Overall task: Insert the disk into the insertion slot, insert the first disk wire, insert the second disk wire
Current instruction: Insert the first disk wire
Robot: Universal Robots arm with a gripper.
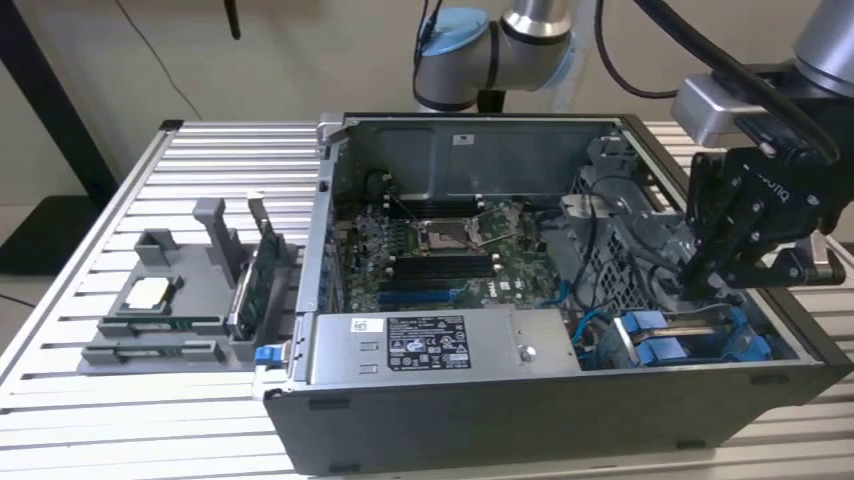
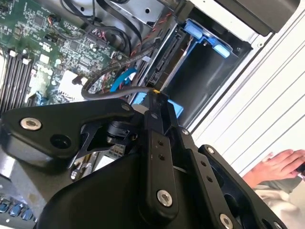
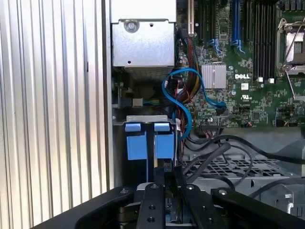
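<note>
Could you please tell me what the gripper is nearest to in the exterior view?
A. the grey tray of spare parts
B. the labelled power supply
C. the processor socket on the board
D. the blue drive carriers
D: the gripper hangs at the exterior view's right end of the open computer case, just above the blue drive carriers.

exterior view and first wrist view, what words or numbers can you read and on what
Sticker on the power supply box: print too small to read.
Circuit board: a white maker's mark, left unquoted; other codes too small to read.
No other text can be read.
</note>
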